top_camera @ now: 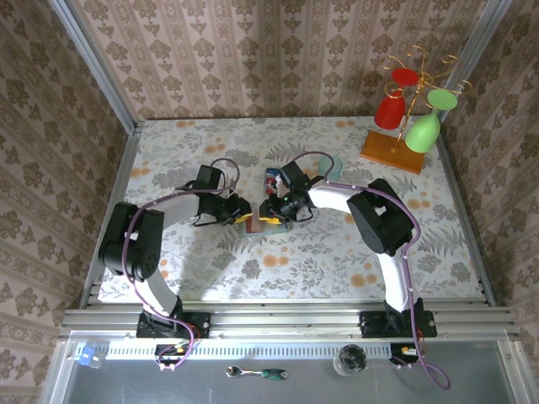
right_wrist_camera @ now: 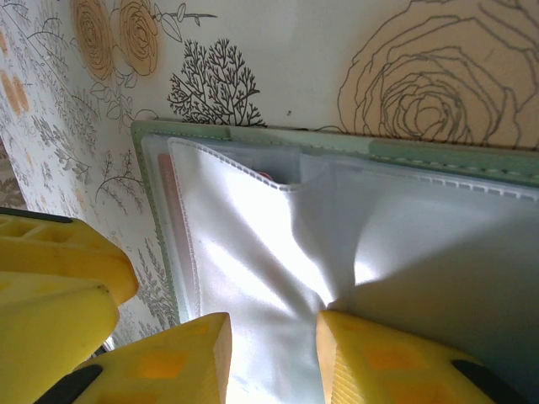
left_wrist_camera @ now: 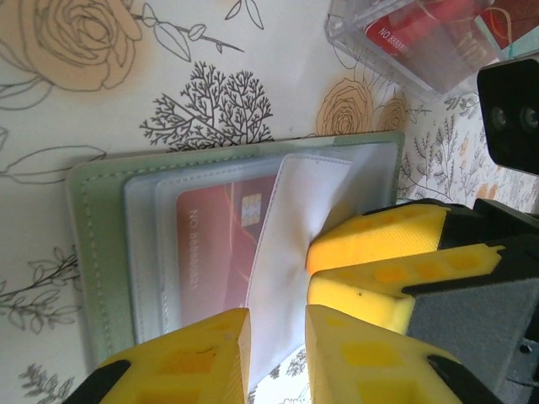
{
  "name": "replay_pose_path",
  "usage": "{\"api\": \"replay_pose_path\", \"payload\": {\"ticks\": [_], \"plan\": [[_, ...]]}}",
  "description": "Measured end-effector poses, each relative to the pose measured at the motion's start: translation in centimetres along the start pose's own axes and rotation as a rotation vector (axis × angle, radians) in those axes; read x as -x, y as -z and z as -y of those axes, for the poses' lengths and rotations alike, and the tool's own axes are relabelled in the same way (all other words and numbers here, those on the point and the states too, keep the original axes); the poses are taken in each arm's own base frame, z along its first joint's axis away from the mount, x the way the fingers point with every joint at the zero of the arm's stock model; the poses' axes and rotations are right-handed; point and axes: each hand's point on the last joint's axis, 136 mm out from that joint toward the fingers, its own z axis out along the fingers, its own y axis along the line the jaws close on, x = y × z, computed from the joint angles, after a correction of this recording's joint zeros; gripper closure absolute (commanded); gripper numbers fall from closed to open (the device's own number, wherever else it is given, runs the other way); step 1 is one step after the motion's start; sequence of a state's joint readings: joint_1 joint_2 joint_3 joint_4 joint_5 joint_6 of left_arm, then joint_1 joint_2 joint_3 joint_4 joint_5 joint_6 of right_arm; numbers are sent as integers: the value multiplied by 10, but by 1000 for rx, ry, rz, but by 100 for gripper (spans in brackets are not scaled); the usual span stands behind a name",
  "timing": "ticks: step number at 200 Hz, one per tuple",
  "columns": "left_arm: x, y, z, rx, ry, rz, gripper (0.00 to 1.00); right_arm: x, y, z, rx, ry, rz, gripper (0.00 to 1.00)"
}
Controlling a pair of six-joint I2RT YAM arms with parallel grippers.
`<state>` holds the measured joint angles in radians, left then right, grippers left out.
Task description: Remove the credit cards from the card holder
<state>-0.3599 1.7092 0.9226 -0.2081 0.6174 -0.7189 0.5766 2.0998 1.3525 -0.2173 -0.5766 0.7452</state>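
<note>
The grey-green card holder [left_wrist_camera: 93,252] lies open on the flowered table, its clear sleeves facing up. A red credit card [left_wrist_camera: 210,244] sits inside one sleeve. A loose clear sleeve flap [left_wrist_camera: 290,244] stands lifted beside it. My left gripper [left_wrist_camera: 278,353] is slightly open, with the flap's lower edge in its gap. My right gripper [right_wrist_camera: 271,362] is open over the same flap [right_wrist_camera: 253,252], and its right fingertip [right_wrist_camera: 337,324] presses a pucker into it. Its yellow fingers [left_wrist_camera: 379,240] reach in from the right. From above, both grippers meet over the holder [top_camera: 255,227].
A clear box holding red cards [left_wrist_camera: 413,42] stands just beyond the holder [top_camera: 271,178]. A rack with red and green glasses on an orange base [top_camera: 413,109] is at the far right. Metal rails edge the table.
</note>
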Motion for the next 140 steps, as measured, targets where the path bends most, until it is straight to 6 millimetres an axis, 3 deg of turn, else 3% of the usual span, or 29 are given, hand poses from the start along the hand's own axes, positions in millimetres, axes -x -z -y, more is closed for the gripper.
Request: {"api": "replay_pose_path", "payload": {"ticks": [69,140], "plan": [[-7,-14,-9,20,30,-42,75,-1,1,2,1,-4,2,67],[-5,-15,-2,-11,30,-51,77,0,1,2,2,-11,3,67]]}}
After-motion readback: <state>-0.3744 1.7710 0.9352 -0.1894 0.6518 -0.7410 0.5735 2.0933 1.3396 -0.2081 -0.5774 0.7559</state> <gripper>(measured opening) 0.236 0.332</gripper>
